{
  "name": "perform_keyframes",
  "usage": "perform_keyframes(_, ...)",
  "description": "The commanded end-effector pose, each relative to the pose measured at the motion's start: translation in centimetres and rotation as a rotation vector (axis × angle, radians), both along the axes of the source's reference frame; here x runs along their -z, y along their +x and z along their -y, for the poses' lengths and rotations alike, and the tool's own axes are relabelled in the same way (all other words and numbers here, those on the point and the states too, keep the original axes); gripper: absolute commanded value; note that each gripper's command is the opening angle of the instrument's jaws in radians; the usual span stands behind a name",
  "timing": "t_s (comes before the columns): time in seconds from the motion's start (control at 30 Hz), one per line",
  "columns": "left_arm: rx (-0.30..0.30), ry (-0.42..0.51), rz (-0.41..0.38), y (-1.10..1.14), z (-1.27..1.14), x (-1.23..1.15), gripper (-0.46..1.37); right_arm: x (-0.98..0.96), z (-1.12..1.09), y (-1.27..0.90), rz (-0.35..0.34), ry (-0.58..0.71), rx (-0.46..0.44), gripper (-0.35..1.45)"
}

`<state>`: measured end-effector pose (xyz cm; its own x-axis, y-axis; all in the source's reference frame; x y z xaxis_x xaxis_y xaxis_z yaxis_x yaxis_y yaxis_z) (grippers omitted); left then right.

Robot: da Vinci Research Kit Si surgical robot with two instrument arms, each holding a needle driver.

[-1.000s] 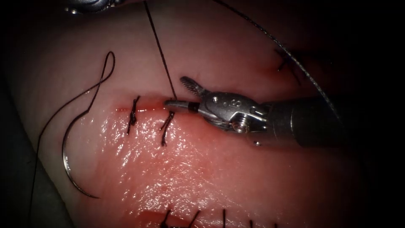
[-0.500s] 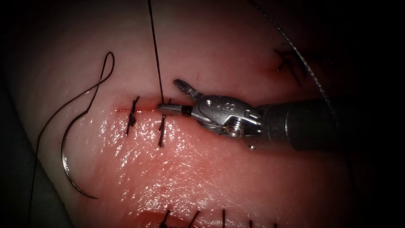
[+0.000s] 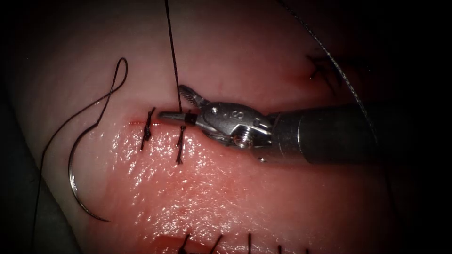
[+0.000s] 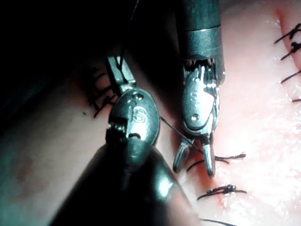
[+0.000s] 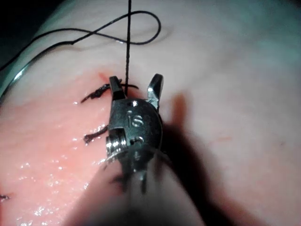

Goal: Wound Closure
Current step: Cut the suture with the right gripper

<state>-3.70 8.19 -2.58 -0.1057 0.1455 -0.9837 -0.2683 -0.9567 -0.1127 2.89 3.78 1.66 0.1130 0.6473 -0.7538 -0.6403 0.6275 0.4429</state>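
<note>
The right tool [image 3: 172, 101] reaches in from the right with its jaws open, one on each side of a taut thread [image 3: 173, 56] that rises from the second stitch [image 3: 181, 143] on the cut [image 3: 136, 122]. The right wrist view shows these open jaws [image 5: 136, 87] astride the thread [image 5: 128, 47]. In the left wrist view the left tool [image 4: 117, 68] is shut on the thread, and the right tool [image 4: 195, 162] stands open beside it. The curved needle [image 3: 74, 183] lies free on the tissue [image 3: 245, 197], left of the cut, and neither tool holds it.
A finished stitch [image 3: 148, 128] sits left of the second one. The needle's thread makes a loop [image 3: 117, 75] on the tissue at upper left. More stitches [image 3: 216, 242] line the lower edge and another mark [image 3: 322, 68] sits at upper right. Red fluid wets the tissue below the cut.
The right tool has slid left along the cut, so its open jaws now straddle the taut thread. The thread has swung more upright. The needle has not moved.
</note>
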Motion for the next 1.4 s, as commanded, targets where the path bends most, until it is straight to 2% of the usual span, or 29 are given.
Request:
perform_keyframes(0.03,-0.009,0.001,0.001,0.00,0.00,0.00,-0.35,0.00,0.00,0.01,-0.005,0.000,0.004,1.43)
perform_keyframes(1.4,-0.002,0.001,0.001,-0.05,0.05,0.04,-0.35,-0.13,0.00,0.46,-0.014,-0.012,0.005,1.44)
